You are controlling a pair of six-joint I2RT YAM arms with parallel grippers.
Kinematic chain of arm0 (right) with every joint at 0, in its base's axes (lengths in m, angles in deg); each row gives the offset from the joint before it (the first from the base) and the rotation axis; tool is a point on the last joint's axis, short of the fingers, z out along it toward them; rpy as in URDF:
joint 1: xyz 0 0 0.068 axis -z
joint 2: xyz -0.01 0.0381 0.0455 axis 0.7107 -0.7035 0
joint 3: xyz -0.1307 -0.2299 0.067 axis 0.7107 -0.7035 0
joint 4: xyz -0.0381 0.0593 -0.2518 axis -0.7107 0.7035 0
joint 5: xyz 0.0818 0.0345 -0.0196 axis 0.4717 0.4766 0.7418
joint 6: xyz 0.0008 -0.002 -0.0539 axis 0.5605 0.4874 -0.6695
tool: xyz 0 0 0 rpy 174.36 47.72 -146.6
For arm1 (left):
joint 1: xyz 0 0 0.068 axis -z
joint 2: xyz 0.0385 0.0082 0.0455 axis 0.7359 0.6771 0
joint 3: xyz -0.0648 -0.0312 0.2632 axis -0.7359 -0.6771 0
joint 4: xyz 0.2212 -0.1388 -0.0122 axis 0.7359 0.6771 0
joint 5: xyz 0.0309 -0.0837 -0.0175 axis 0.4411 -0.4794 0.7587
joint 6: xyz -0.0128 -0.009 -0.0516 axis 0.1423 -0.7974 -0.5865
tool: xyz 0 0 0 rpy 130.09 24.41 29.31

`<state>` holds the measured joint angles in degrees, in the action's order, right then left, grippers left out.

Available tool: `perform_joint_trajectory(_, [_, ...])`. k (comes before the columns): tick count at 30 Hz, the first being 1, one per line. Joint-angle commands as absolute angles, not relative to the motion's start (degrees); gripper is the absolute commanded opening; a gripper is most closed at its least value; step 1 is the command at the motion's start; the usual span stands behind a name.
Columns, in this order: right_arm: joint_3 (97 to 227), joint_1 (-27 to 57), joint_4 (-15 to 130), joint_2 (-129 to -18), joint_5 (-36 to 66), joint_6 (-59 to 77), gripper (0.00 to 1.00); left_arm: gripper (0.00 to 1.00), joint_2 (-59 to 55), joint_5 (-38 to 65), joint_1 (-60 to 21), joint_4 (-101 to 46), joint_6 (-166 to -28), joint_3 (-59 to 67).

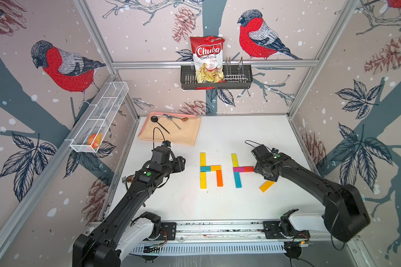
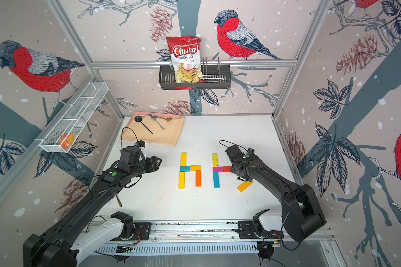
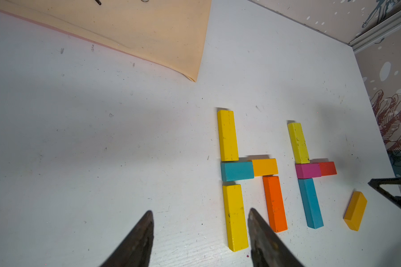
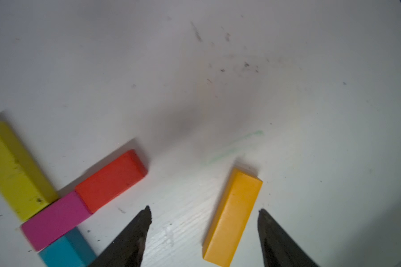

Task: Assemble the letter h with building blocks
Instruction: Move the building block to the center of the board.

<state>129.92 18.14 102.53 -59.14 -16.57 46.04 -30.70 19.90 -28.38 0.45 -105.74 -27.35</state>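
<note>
In both top views the building blocks lie flat mid-table. One group has two yellow (image 1: 202, 159) (image 2: 181, 179), a teal (image 1: 205, 168), an amber (image 1: 215, 167) and an orange (image 1: 219, 178) block, joined as an h. Beside it lie a yellow (image 1: 234, 160), a magenta (image 1: 238, 169), a red (image 1: 248, 169) and a teal (image 1: 237, 180) block. A loose amber block (image 1: 267, 186) (image 4: 233, 217) lies slanted, apart from them. My right gripper (image 4: 204, 208) hovers open over it, touching nothing. My left gripper (image 3: 200, 210) (image 1: 182, 163) is open and empty, left of the h.
A beige cloth (image 1: 171, 131) with spoons lies at the back left of the table. A wire basket (image 1: 100, 115) hangs on the left wall. A black rack (image 1: 241, 78) with a chips bag (image 1: 207, 57) hangs on the back wall. A fork (image 1: 125, 179) lies beside the left arm.
</note>
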Motion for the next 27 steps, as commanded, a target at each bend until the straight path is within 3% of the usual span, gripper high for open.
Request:
perform_joint_trajectory(1, [125.5,22.1,98.3,-57.4,-10.8,48.1,0.74,0.64,-30.9,19.7,-28.4,-1.1,-105.1,-27.5])
perform_joint_trajectory(9, [124.0,27.0,93.8,-60.1,-4.2,43.6,0.64,0.64,-31.7,19.9,-28.4,-1.3,-105.1,-27.7])
perform_joint_trajectory(15, [122.1,26.4,93.7,-63.1,-5.6,43.2,0.41,0.64,-31.5,19.8,-28.4,-1.4,-105.0,-27.7])
perform_joint_trajectory(21, [125.8,17.3,98.6,-66.2,-11.3,43.6,0.26,0.64,-31.2,19.7,-28.4,-1.4,-105.0,-27.7])
perform_joint_trajectory(27, [130.0,7.3,102.7,-70.8,-13.2,39.6,0.25,0.64,-31.7,19.9,-28.4,-1.4,-105.2,-27.8])
